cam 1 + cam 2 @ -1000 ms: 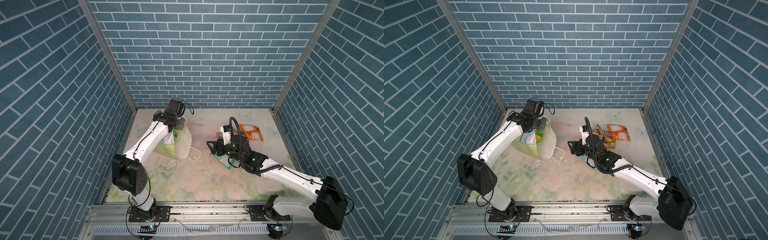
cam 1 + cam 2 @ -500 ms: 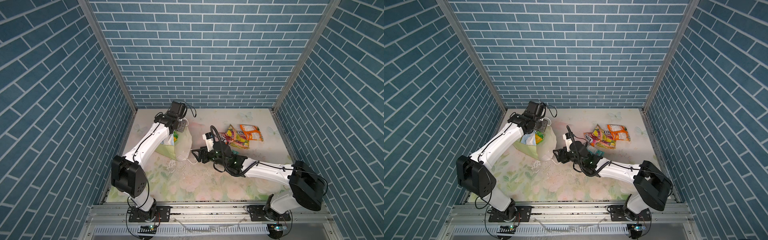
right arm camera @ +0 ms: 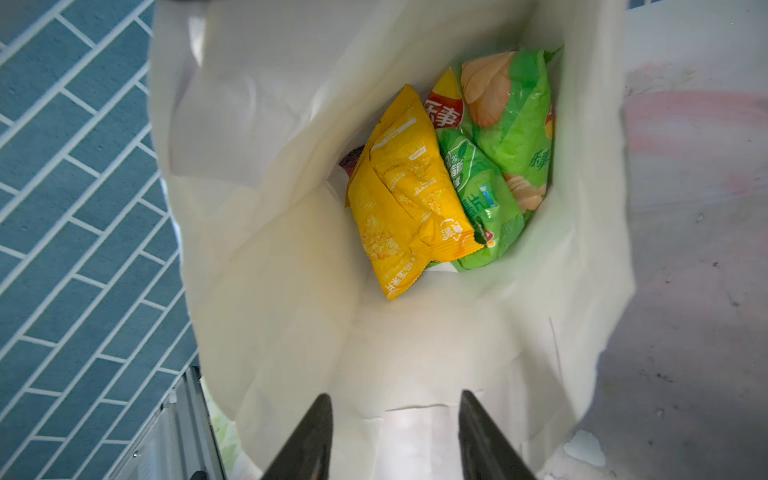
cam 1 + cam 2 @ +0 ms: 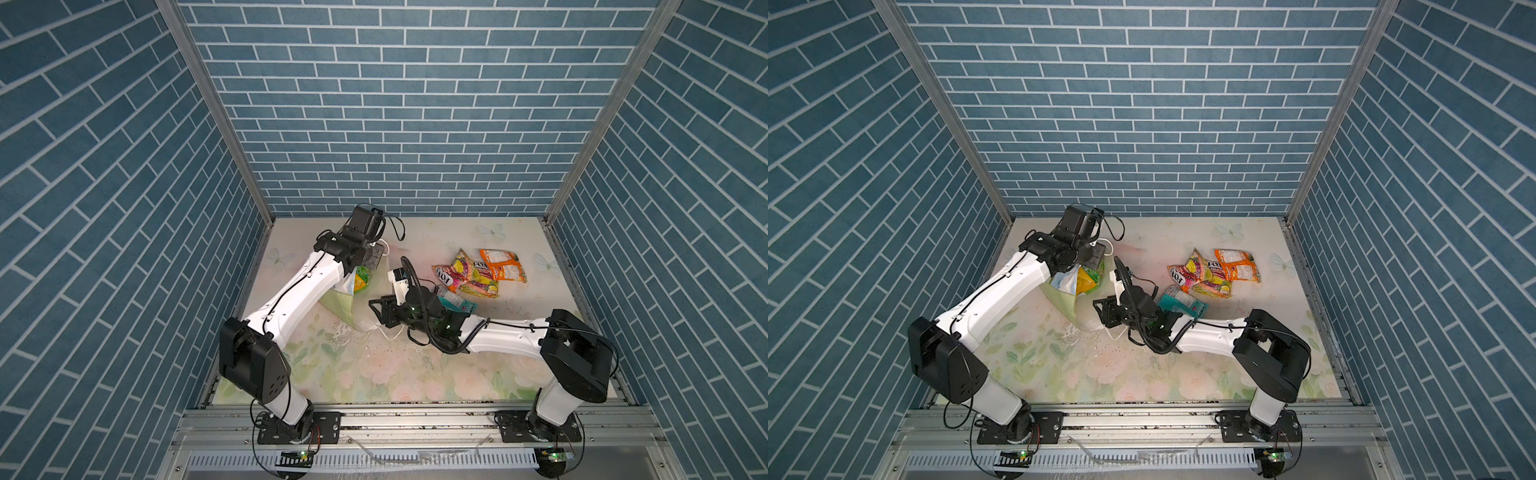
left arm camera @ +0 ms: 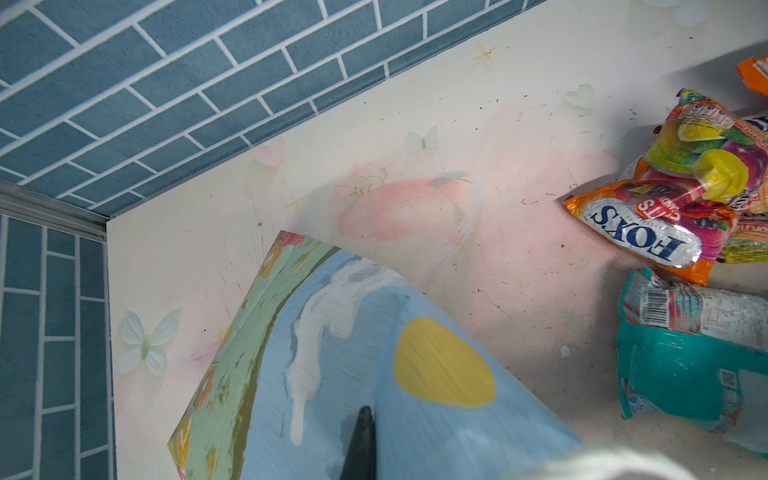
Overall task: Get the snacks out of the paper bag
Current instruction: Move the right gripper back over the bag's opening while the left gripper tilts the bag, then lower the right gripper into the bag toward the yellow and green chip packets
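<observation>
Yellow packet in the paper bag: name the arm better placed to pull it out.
Right. The right gripper sits at the paper bag's open mouth, jaws apart, yellow packet ahead. The left gripper is shut on the bag's edge.

I've got paper bag (image 4: 338, 301) on table (image 4: 415, 365), left of ctr, w/ snacks (image 3: 409, 195) inside, deep at its base. Pkt pile (image 4: 478, 274) sits right & behind; loose pkt (image 4: 459, 303) in front of pile.

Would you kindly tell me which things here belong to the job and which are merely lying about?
Job: paper bag; yellow packet and green packets inside it; fruit-print packets, orange packet, teal packet already out.
Lying about: small white scrap on the table.
</observation>
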Robot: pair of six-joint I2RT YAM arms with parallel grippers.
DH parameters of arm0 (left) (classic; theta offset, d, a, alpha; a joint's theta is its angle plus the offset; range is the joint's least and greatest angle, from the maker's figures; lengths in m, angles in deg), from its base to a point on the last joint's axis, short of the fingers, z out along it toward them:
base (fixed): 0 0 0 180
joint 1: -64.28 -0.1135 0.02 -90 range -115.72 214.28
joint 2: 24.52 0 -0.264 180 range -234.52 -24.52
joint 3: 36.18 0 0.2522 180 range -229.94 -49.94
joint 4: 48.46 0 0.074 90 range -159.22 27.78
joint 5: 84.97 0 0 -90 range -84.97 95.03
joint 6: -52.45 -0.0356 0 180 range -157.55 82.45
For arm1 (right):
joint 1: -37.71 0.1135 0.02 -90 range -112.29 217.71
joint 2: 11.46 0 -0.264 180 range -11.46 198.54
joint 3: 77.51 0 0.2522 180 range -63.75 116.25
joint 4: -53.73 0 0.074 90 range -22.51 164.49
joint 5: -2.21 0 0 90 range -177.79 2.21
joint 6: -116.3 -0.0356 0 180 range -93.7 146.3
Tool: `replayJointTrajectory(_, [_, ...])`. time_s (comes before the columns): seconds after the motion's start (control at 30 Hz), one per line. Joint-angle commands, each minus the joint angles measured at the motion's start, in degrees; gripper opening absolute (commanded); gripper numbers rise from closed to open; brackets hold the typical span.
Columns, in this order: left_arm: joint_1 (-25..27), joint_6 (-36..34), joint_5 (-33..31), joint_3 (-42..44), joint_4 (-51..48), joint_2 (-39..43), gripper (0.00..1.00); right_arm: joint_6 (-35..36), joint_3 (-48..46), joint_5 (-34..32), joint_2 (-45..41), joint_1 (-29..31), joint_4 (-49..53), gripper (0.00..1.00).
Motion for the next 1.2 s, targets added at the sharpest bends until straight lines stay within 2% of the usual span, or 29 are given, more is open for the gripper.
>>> replayJointTrajectory(0.0, [0.5, 1.5, 1.5, 0.0, -0.1, 1.1, 0.00, -1.1, 1.0, -2.4, 1.5, 0.1, -2.2, 0.45])
replayJointTrajectory(0.63, [0.6, 4.7, 4.8, -0.4, -1.0, 2.3, 0.00, -2.4, 4.8, -3.3, 6.2, -0.3, -0.7, 0.41])
replayJointTrajectory(0.87, [0.8, 5.7, 5.7, -0.3, -0.9, 3.0, 0.00, -2.6, 6.5, -4.1, 8.6, -2.2, -0.4, 0.36])
replayJointTrajectory(1.17, [1.5, 6.4, 7.6, -0.3, -1.1, 3.2, 0.00, -0.1, 10.8, -5.0, 11.8, -3.6, 1.8, 0.36])
